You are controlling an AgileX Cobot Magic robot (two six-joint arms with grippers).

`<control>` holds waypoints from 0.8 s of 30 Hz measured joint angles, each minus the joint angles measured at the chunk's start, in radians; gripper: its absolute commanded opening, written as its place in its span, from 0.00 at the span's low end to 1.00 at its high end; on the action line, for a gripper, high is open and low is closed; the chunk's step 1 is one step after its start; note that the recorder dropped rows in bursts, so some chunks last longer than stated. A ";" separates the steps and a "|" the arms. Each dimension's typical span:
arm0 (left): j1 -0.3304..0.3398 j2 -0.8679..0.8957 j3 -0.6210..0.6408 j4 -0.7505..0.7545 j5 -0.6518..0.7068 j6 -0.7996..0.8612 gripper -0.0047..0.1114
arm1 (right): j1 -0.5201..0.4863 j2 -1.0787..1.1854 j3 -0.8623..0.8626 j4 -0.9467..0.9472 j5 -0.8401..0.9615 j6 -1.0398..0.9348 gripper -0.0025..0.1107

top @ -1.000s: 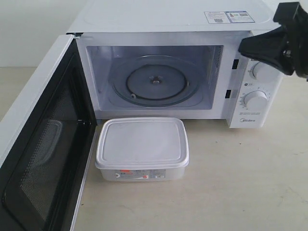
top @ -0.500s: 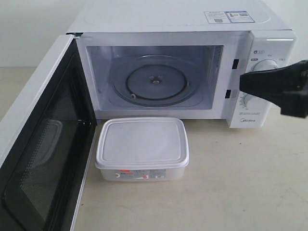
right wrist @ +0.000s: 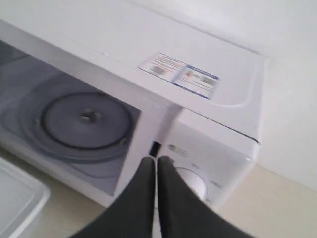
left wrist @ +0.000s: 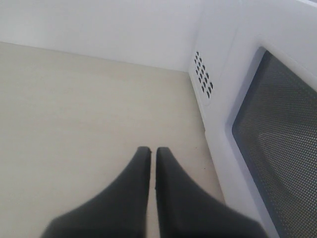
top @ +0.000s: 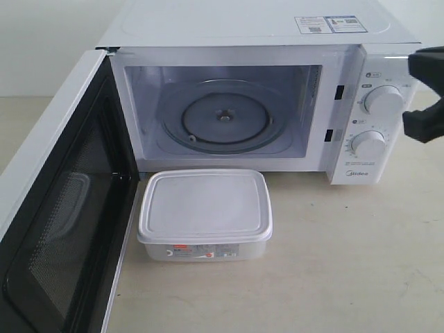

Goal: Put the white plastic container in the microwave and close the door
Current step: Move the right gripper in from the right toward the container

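Pickup has not begun: the white plastic container (top: 205, 211) sits lidded on the counter (top: 347, 263), just in front of the microwave (top: 243, 28), whose door (top: 62, 229) stands wide open. The right gripper (right wrist: 157, 159) hovers near the knob panel, jaws pressed together and holding nothing. The left gripper (left wrist: 149, 149) is likewise pinched closed, near the door's outer face. Next, I judge, one gripper must spread its jaws, come down to the container and clasp it.

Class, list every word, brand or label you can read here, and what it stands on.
"Midea": front panel of the microwave, under the lower knob.
Sticker on the microwave's top: too small.
Label on the white plastic container: too small.
Markings around upper knob and lower knob: too small.
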 measured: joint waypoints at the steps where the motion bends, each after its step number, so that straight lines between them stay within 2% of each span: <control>1: 0.000 0.000 0.000 0.000 0.000 0.000 0.08 | 0.024 0.000 0.000 0.002 0.068 0.030 0.02; 7: 0.000 0.000 0.000 0.000 0.000 0.000 0.08 | 0.206 0.000 0.000 -0.017 0.343 0.400 0.02; 13: 0.000 0.000 0.000 0.000 0.000 0.000 0.08 | 0.488 0.000 0.010 -0.061 0.504 0.780 0.02; 15: 0.000 0.000 0.000 0.000 0.000 0.000 0.08 | 0.591 0.009 0.024 -0.086 0.541 0.836 0.02; 19: 0.000 0.000 0.000 0.000 0.000 0.000 0.08 | 0.729 0.052 0.068 -0.052 0.621 0.866 0.02; 24: 0.000 0.000 0.000 0.000 0.000 0.000 0.08 | 0.762 0.121 0.142 -0.048 0.657 0.877 0.02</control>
